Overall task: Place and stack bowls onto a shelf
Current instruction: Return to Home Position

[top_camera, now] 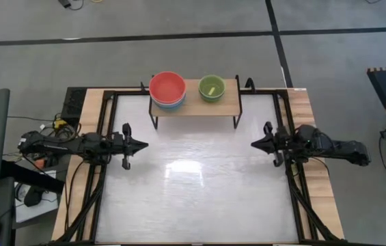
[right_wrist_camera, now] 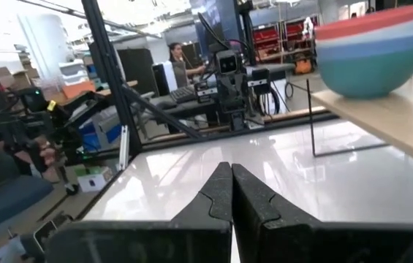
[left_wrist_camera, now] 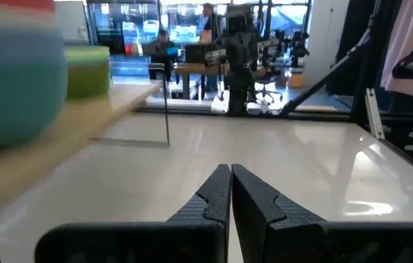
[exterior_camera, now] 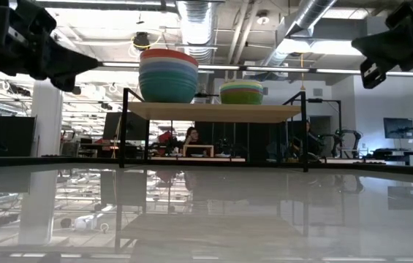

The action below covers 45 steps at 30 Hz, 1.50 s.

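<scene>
The shelf (top_camera: 196, 104) stands at the table's far edge on thin black legs. On its left part sits a stack of bowls (top_camera: 167, 89) with a red bowl on top and blue, white and teal below (exterior_camera: 168, 76). On its right part sits a second stack topped by a lime green bowl (top_camera: 211, 87), with more bowls under it (exterior_camera: 241, 93). My left gripper (top_camera: 143, 143) is shut and empty above the table's left side. My right gripper (top_camera: 254, 144) is shut and empty above the table's right side.
The white table top (top_camera: 199, 184) lies between the two arms, in front of the shelf. Black frame rails (top_camera: 104, 164) run along the table's left and right sides. People sit at desks in the room beyond the table (exterior_camera: 190, 136).
</scene>
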Each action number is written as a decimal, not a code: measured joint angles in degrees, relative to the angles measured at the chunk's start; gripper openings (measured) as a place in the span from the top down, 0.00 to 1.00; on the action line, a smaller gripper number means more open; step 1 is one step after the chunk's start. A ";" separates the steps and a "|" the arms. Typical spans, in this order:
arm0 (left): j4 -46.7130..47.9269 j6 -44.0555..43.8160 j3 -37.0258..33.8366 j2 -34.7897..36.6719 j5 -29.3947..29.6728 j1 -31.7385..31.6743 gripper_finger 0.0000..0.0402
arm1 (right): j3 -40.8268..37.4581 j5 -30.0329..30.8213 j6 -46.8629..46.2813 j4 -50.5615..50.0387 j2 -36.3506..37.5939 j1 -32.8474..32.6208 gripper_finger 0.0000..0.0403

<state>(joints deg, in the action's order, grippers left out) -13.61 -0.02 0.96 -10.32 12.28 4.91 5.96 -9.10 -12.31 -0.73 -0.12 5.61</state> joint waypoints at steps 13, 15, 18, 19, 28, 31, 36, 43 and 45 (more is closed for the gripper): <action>4.90 -0.37 -0.34 -0.03 -1.81 0.00 1.00 | -5.51 0.27 -3.01 3.96 -0.07 -0.03 0.95; 6.54 -1.05 -0.36 -0.01 -2.88 -0.02 1.00 | -5.47 0.66 -3.29 3.85 -0.33 -0.38 0.95; 9.19 -2.57 -0.36 -0.01 -3.71 0.00 1.00 | -5.49 2.45 -3.95 3.63 -0.57 -0.29 0.95; 10.10 -3.96 -0.38 -0.01 -3.66 0.00 1.00 | -5.49 3.04 -4.65 3.59 -0.51 -0.25 0.94; 11.96 -10.29 -0.10 -0.53 -3.03 -0.02 1.00 | -5.51 3.14 -6.30 3.24 -0.61 -0.26 0.86; 12.05 -10.23 -0.05 -0.53 -3.02 -0.02 1.00 | -5.54 3.14 -6.28 3.17 -0.61 -0.26 0.86; 12.16 -10.24 -0.01 -0.53 -2.99 -0.02 1.00 | -5.56 3.14 -6.28 3.12 -0.61 -0.26 0.86; 12.20 -10.27 0.01 -0.53 -2.96 -0.02 1.00 | -5.60 3.14 -6.26 3.03 -0.61 -0.26 0.85; 12.23 -10.27 0.03 -0.53 -2.94 -0.02 1.00 | -5.60 3.14 -6.26 3.00 -0.61 -0.26 0.85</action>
<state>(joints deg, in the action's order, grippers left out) -1.39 -10.28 0.99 -10.85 9.34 4.89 0.36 -5.96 -18.57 2.27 -0.73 5.34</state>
